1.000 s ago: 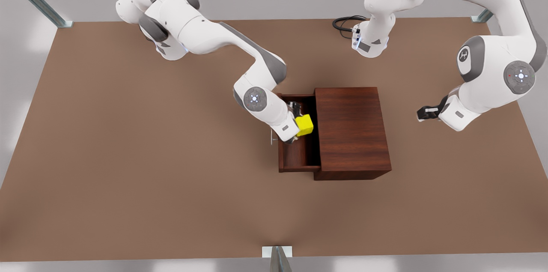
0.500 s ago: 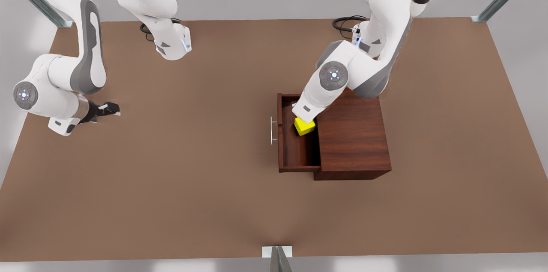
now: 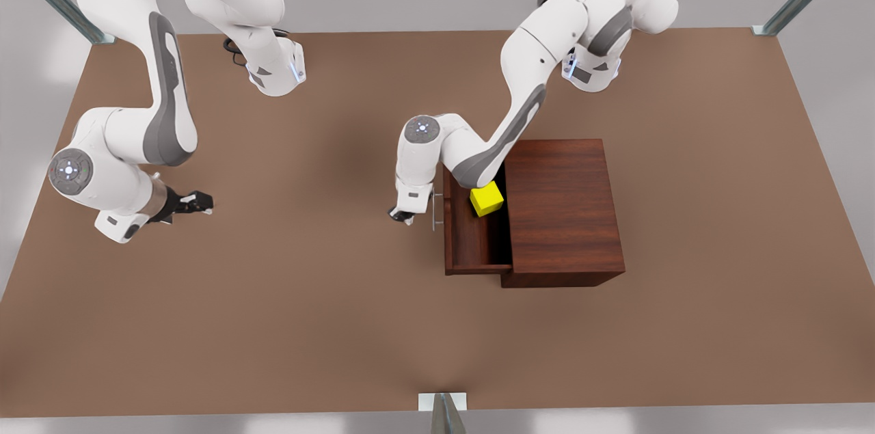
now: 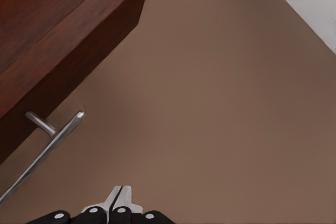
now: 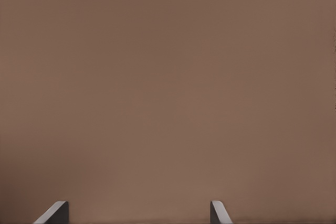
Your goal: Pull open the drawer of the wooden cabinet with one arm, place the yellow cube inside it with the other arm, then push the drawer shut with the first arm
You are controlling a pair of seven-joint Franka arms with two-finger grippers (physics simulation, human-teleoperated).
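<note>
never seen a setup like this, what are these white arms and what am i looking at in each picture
These are two robot arms, each ending in a two-finger gripper, on a brown table in a computer simulation. The wide picture looks down from above. The other two come from cameras on the arms' wrists.

On the table stands a wooden cabinet with its drawer pulled open; a yellow cube sits inside it. The left gripper is shut, holding nothing, just beside the drawer's silver handle, which its wrist camera sees close up. The right gripper is open and waits far off at the front view's left, its camera facing bare table.
</note>
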